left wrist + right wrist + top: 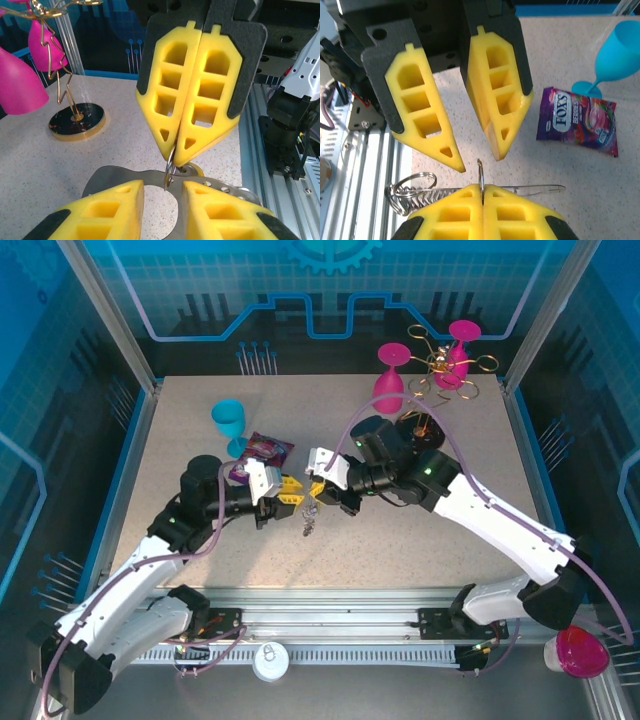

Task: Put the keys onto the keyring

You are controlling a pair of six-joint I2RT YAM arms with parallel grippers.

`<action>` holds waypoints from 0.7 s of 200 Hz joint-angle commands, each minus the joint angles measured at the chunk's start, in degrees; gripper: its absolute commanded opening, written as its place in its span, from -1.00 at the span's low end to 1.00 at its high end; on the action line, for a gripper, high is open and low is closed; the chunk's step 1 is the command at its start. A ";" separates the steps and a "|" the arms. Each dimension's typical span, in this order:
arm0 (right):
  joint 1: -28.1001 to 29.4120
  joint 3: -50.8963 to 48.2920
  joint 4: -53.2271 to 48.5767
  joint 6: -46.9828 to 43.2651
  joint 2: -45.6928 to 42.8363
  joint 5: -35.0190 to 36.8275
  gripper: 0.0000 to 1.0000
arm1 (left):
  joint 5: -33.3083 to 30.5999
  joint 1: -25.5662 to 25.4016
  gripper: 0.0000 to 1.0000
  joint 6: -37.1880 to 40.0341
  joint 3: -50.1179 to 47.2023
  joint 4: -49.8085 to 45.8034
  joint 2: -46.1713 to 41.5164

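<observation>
My two grippers meet tip to tip above the table's middle. The right gripper point(320, 486) point(482, 187) is shut on a thin metal ring point(480, 170) of the keyring, seen edge-on. The keyring's chain-like links and a small loop point(410, 192) bunch to the left of my right fingers, and a flat grey metal piece, seen edge-on, runs off to their right. The left gripper point(290, 488) point(162, 195) is open, one finger on each side of the ring. The flat grey metal piece point(112, 176) with holes lies just beyond its fingertips. A small metal bunch point(310, 520) hangs below; I cannot tell the keys apart.
A purple candy packet point(262, 452) and a blue goblet point(229, 422) lie behind the left gripper. Pink goblets point(392, 375) and a gold wire rack point(440, 365) stand at the back right. The aluminium rail point(330, 605) runs along the near edge.
</observation>
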 commanded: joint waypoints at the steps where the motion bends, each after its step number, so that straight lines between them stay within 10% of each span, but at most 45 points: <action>1: 1.31 3.34 -4.67 -2.66 0.97 2.27 -1.00 | 0.70 -0.24 -0.51 2.15 2.46 -1.90 0.59; 140: 2.54 -0.10 6.23 2.85 -0.60 0.64 -0.79 | 2.56 -0.24 -1.00 0.30 0.82 0.53 -0.32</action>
